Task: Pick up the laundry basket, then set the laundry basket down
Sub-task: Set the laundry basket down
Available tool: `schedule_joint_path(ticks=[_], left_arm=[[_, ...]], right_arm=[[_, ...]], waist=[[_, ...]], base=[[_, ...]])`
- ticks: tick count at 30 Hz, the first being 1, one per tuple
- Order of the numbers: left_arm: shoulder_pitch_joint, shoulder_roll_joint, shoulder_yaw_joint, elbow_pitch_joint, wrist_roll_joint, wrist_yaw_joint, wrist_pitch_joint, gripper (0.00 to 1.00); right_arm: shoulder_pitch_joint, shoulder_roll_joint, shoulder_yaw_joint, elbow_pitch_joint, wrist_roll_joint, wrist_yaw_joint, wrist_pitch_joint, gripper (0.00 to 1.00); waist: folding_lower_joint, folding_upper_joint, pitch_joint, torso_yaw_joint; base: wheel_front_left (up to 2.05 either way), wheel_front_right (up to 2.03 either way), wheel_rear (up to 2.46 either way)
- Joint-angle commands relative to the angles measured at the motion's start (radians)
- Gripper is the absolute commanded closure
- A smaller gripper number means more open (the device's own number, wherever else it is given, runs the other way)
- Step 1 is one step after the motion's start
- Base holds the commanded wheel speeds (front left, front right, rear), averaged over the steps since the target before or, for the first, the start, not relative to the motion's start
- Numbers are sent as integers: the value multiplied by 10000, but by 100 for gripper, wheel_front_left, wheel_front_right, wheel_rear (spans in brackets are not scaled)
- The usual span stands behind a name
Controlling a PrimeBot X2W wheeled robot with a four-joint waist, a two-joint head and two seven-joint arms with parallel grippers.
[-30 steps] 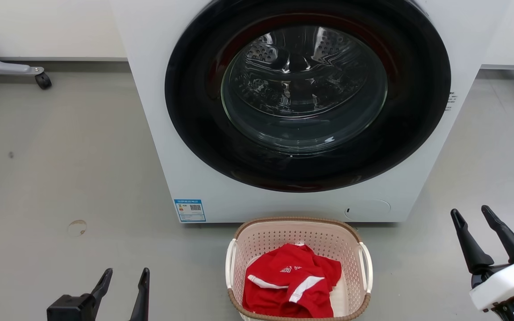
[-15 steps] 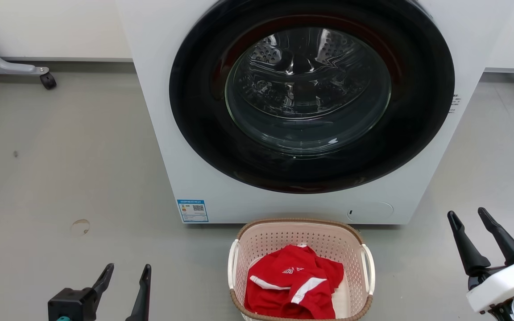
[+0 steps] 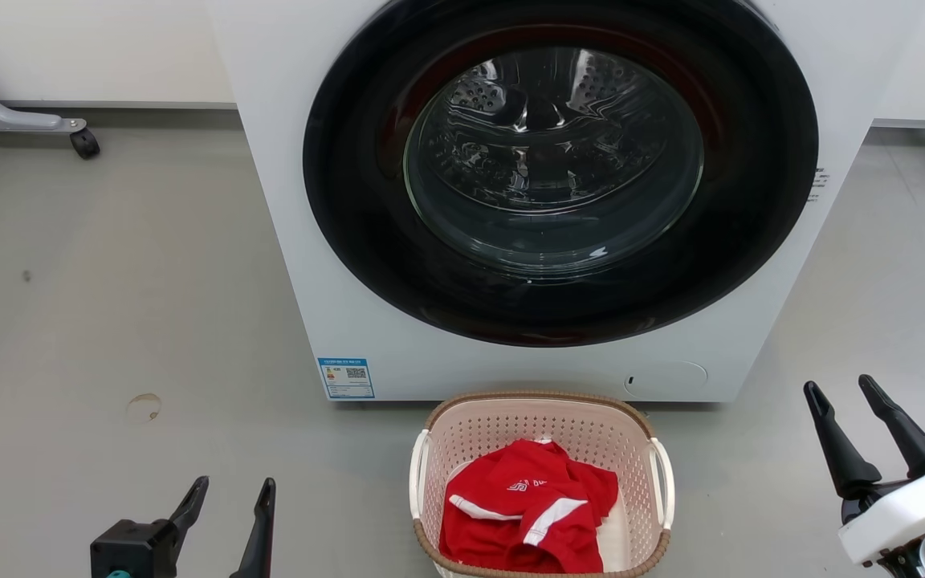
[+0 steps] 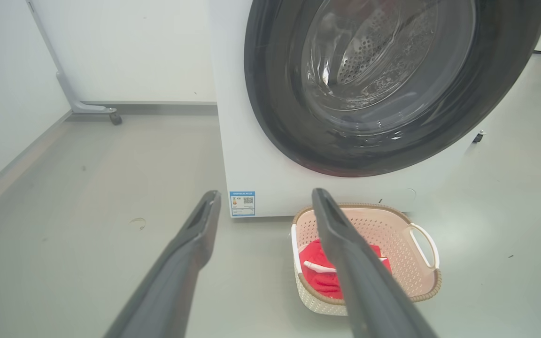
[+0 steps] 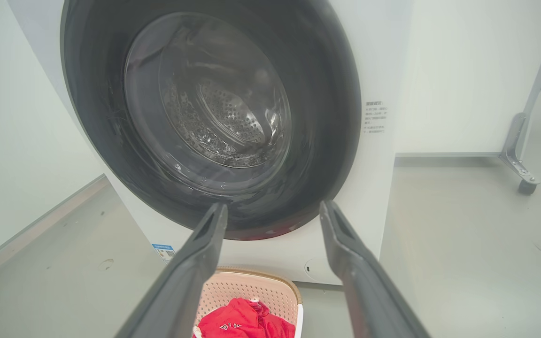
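Note:
The laundry basket [image 3: 543, 417], pale pink with a brown woven rim and white side handles, stands on the floor just in front of the washer, with a red garment [image 3: 527, 506] inside. It also appears in the left wrist view [image 4: 392, 225] and the right wrist view [image 5: 251, 286]. My left gripper [image 3: 234, 494] is open at the lower left, well left of the basket. At the lower right, my right gripper [image 3: 838, 388] is open too, off to the basket's right side. Neither touches the basket.
A white front-loading washer [image 3: 334, 265] with a big dark round door [image 3: 559, 168] rises right behind the basket. A grey wheeled stand leg [image 3: 69, 132] is at the far left, and another [image 5: 524, 183] stands right of the washer. Grey floor [image 3: 109, 321] lies on both sides.
The head camera shifted slightly, so the whole scene slid a little right. Both grippers stay open and near the same places; the basket has not moved.

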Motion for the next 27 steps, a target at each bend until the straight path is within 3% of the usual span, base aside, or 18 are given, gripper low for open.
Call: schedule_joint_path(ticks=[1, 27], left_arm=[[-677, 124, 356, -207, -14, 80, -95, 0], [-736, 76, 252, 74, -179, 89, -346, 0]], right_arm=[[-122, -332, 136, -163, -73, -29, -4, 0], [-147, -356, 96, -241, -96, -29, 71, 0]], waist=[[1, -1, 1, 3], [1, -1, 2, 85]], base=[[0, 0, 0], [0, 0, 0]])
